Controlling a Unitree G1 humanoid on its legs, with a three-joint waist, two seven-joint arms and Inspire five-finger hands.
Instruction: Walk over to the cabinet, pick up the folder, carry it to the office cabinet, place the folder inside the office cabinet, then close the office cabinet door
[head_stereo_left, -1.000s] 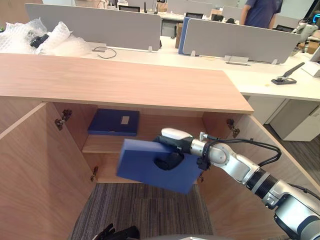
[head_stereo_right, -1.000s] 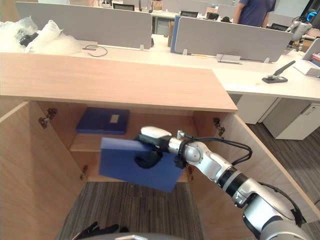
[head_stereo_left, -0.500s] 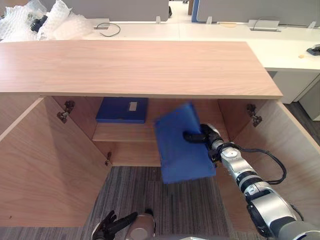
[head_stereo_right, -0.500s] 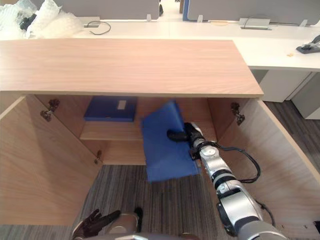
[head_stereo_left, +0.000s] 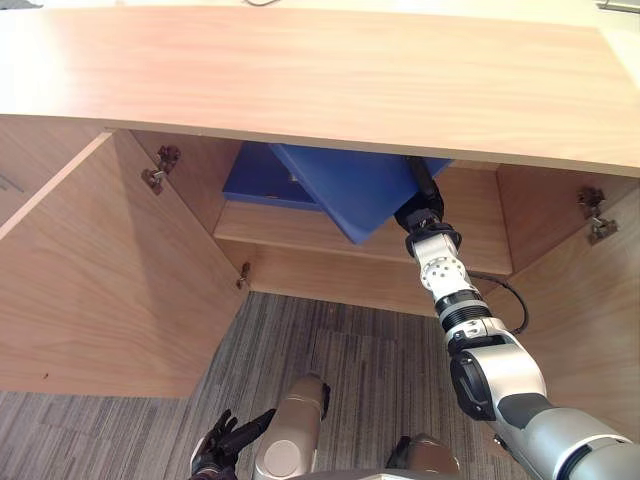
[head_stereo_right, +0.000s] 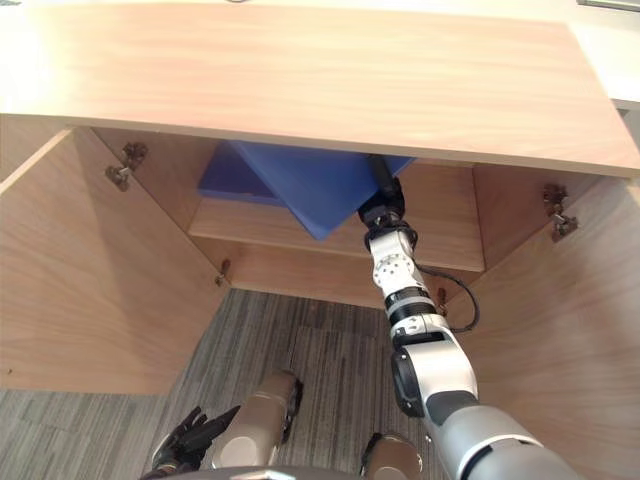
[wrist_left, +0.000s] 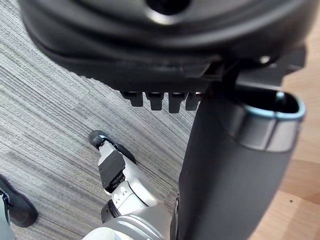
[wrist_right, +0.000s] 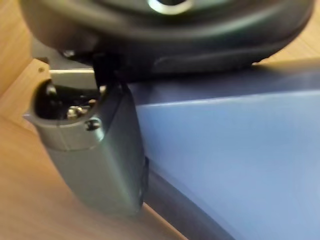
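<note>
A blue folder (head_stereo_left: 352, 188) is tilted in the office cabinet's opening, its far part hidden under the wooden top (head_stereo_left: 320, 80) and its lower corner over the shelf (head_stereo_left: 300, 240). My right hand (head_stereo_left: 422, 196) reaches in under the top at the folder's right edge. In the right wrist view its thumb (wrist_right: 95, 150) lies against the folder's blue face (wrist_right: 240, 145). A second blue folder (head_stereo_left: 255, 176) lies flat on the shelf's left part, partly covered by the held one. My left hand (head_stereo_left: 226, 452) hangs low over the carpet with relaxed fingers (wrist_left: 160, 100).
Both cabinet doors stand open: the left door (head_stereo_left: 100, 290) swings out on the left, the right door (head_stereo_left: 590, 300) on the right. Metal hinges (head_stereo_left: 158, 170) sit at the upper inner corners. Striped grey carpet (head_stereo_left: 350, 370) lies before the cabinet.
The view has tilted down and closer to the cabinet. My right arm has stretched forward and up, taking the folder from in front of the opening to under the top, over the shelf.
</note>
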